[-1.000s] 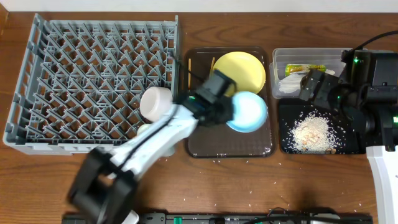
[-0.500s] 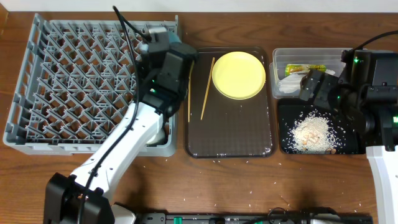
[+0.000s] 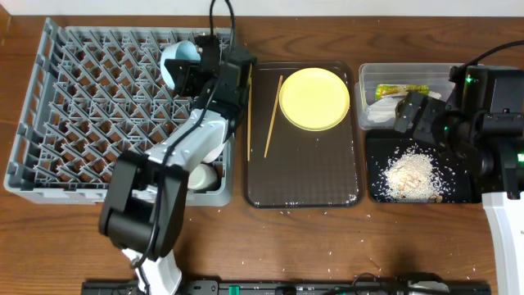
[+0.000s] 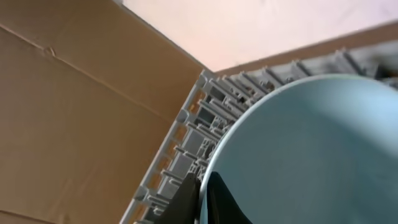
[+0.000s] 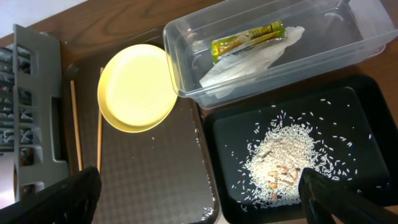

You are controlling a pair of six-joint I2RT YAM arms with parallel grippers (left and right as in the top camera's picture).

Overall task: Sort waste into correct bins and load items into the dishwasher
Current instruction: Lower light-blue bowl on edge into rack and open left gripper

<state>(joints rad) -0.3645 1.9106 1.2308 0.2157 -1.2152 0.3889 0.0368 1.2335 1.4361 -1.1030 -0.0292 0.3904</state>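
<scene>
Left end effector [image 3: 191, 72] pinched the light blue bowl [image 3: 175, 59] by its rim over the dish rack [image 3: 82, 106]; right end effector [image 3: 407, 113] gaped wide

There is one grey dish rack [image 3: 82, 115] and one dark brown serving tray [image 3: 303, 176]. The bins are two: one clear tub [image 3: 405, 67] and one black tray [image 3: 377, 164]. Of dishes, one yellow plate [image 3: 314, 98], one light blue bowl [image 3: 176, 61] and two white round vessels [image 3: 203, 176] can be counted. These last two are partly hidden, so cup or bowl cannot be told. The wooden chopsticks [image 3: 273, 116] are two. Of waste there is one yellow-green wrapper [image 3: 401, 90], one white napkin [image 3: 378, 111] and one heap of rice [image 3: 409, 174] with many loose grains around it. Two robot arms are seen, the left arm [image 3: 176, 152] and the right arm [image 3: 483, 106].
</scene>
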